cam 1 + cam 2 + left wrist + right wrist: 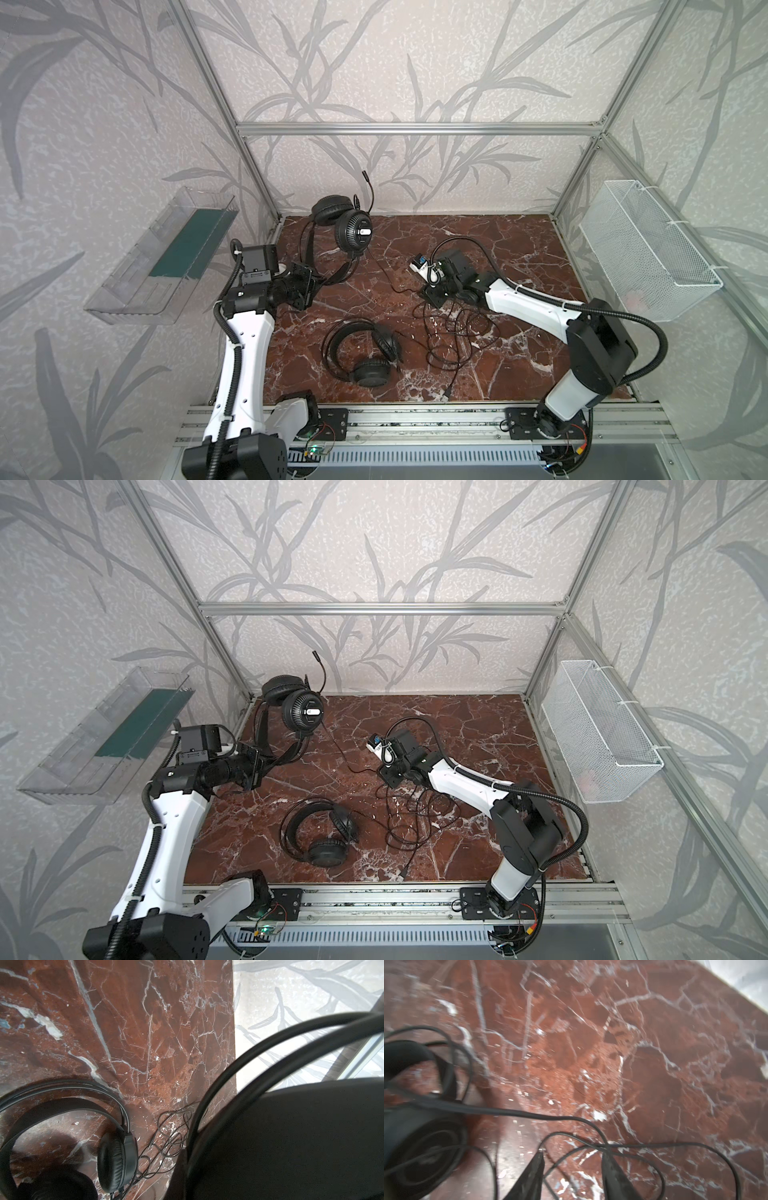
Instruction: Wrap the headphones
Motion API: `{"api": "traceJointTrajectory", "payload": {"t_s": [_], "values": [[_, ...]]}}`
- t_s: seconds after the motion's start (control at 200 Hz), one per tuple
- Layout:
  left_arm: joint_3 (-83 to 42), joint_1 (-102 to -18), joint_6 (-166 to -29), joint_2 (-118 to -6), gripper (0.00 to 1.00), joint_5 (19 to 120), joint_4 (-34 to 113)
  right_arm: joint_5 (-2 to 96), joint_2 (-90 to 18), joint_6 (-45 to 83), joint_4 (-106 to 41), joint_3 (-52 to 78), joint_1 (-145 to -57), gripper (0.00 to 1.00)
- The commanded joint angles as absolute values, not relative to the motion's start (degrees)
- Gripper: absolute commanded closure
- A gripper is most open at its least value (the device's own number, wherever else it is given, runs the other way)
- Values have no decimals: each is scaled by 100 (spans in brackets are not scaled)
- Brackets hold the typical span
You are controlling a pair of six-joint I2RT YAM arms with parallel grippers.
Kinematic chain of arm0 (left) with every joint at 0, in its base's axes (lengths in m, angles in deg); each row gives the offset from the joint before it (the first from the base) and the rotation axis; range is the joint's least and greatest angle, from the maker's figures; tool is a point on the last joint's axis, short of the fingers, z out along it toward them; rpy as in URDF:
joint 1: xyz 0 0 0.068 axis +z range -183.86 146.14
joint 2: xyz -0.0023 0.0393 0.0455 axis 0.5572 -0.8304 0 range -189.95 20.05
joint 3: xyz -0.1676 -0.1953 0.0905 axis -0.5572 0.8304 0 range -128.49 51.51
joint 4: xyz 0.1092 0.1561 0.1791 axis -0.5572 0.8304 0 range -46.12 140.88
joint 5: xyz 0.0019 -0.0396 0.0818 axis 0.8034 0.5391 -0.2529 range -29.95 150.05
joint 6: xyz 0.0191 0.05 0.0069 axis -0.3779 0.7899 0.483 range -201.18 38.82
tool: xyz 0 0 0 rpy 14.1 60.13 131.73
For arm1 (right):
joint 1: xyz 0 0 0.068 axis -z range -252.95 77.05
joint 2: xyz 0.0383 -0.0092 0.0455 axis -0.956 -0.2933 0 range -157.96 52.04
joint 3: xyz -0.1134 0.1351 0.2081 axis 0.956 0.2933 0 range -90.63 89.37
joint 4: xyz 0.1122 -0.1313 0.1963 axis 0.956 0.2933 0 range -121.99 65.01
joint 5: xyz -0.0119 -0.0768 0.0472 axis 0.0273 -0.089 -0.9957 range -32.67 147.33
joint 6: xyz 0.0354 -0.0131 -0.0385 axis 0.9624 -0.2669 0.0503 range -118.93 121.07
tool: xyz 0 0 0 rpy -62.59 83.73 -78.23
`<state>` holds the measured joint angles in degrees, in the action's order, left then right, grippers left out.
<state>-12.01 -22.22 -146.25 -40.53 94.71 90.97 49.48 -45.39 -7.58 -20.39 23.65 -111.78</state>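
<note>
Black headset (347, 232) is up in my left claw (318, 284), pinched tight on its headband, over the marble's (519, 249) back-left corner; right claw (573, 1152) is spread above the cable tangle (453, 336) mid-marble, second headset (370, 372) flat near its front edge.

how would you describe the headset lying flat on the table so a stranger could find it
Find the red marble tabletop and look toward its front edge. The flat headset lies there, left of a tangle of thin cable. Unlike the other headset, lifted at the back left with a mic boom sticking up, it rests on the marble and shows no boom.
</note>
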Motion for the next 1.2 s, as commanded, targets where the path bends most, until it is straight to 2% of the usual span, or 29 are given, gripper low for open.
{"api": "traceJointTrajectory", "payload": {"t_s": [0.0,0.17,0.36,0.425,0.54,0.585,0.85,1.065,1.2], "values": [[-1580,-2225,-14410,-4059,100,9631,9170,5177,-5016,-973,-1935,2088,-11013,51],[-1721,-2243,-14318,-4082,100,9593,9265,4938,-5536,-1393,-1618,1797,-10941,48],[-1753,-2251,-14289,-4117,100,9574,9271,5146,-5873,-1344,-1795,1863,-10920,48],[-1782,-2252,-14296,-4132,100,9567,9294,5127,-5976,-1340,-1618,1732,-10938,58],[-1871,-2243,-14309,-4147,100,9351,9436,5258,-5950,-1202,-1412,1651,-11016,92],[-1848,-2221,-14428,-4136,100,9295,9411,5359,-5888,-1151,-1330,1663,-11122,100],[-1590,-2095,-15087,-4347,100,9132,8815,7067,-4711,-1178,-1175,2067,-12701,100],[-1984,-2120,-14658,-4414,100,8124,9065,6739,-3141,-1419,-765,2433,-13112,100],[-1967,-2126,-14563,-4569,100,8224,9061,6734,-2476,-1381,-1171,2939,-13328,100]]}}
